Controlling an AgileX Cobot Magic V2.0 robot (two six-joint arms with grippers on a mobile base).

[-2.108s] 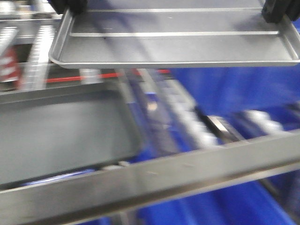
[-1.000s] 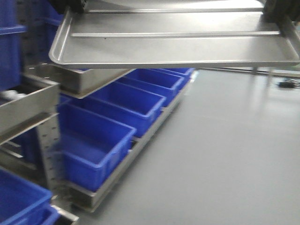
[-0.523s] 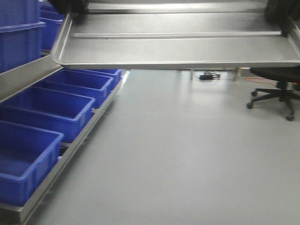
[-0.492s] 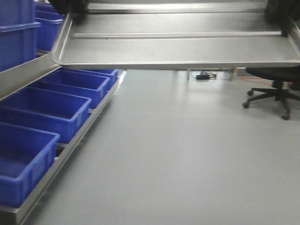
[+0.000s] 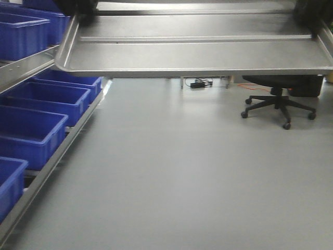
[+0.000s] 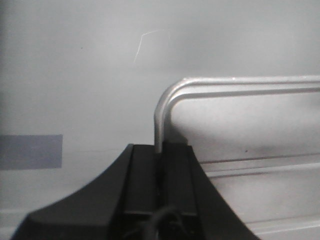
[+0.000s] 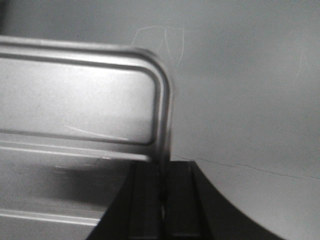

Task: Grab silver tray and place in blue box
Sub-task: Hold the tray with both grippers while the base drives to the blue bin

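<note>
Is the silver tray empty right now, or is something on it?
Empty: what shows of the silver tray is only bare metal floor and two raised ribs.

open floor ahead, blue bins left, chair right
</note>
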